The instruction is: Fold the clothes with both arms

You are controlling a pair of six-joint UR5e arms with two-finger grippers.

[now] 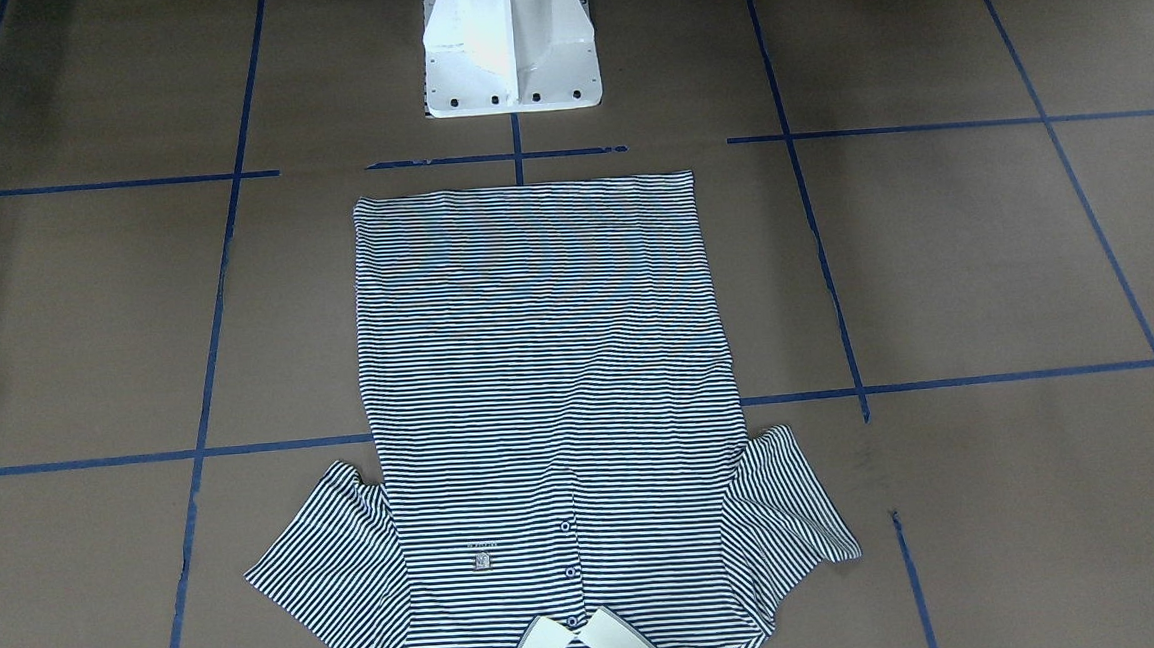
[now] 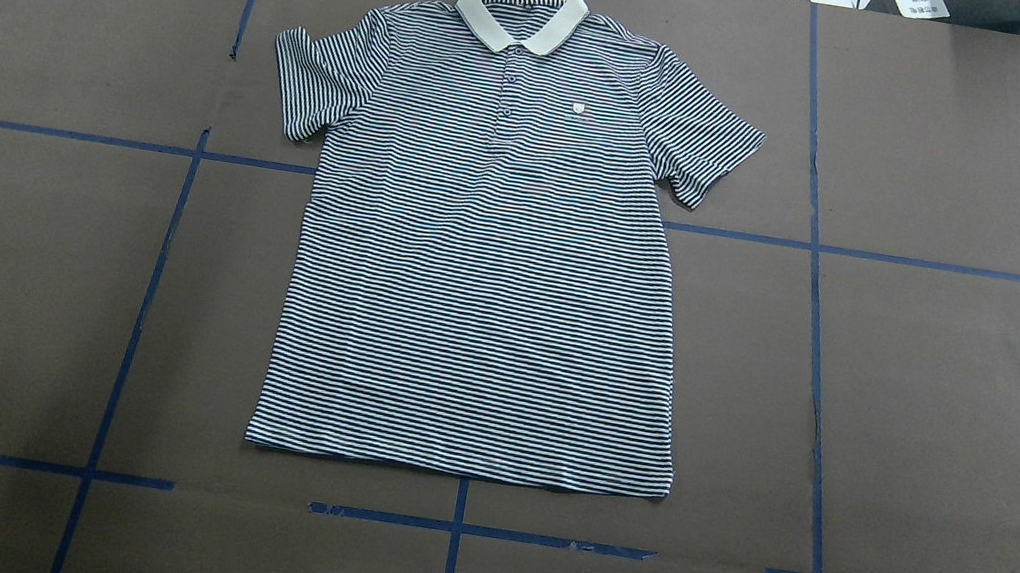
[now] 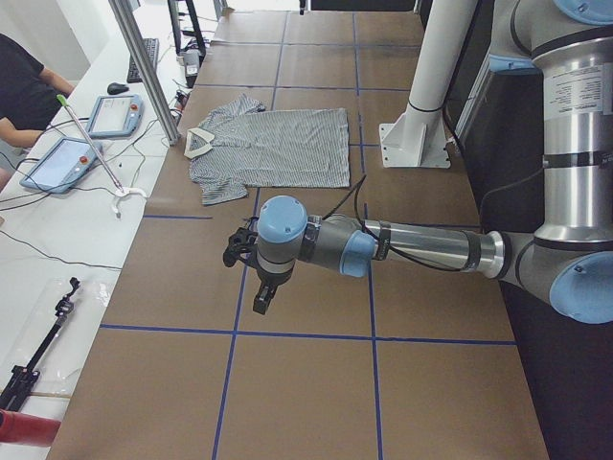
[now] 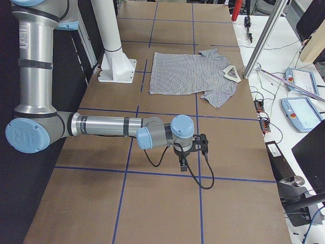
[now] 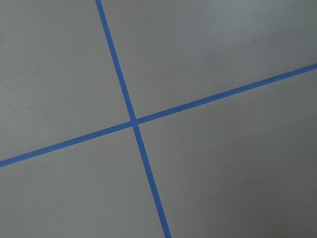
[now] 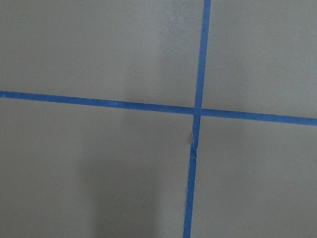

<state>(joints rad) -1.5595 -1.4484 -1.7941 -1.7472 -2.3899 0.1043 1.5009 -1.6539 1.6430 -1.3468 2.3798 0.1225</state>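
Both pincers are hanging over the brown bench (image 2: 959,394), well out to either side of the white pedestal (image 1: 510,48). The left pincer (image 3: 261,295) and right pincer (image 4: 182,161) are showing only from the bench ends, so I cannot tell whether either is spread or pressed together. Neither is touching cloth. Each wrist camera is looking down on crossing blue tape lines (image 5: 132,122).

Straight out from the pedestal the polo shirt (image 2: 487,273) is lying flat and face up, with its hem (image 2: 457,469) nearest the pedestal, its collar (image 2: 519,20) farthest and its sleeves (image 2: 318,81) spread.

I am judging it light, soft and limp, so it will be sagging between grips. I am leaning toward pinching both layers at a sleeve and at the hem corner on the same side.
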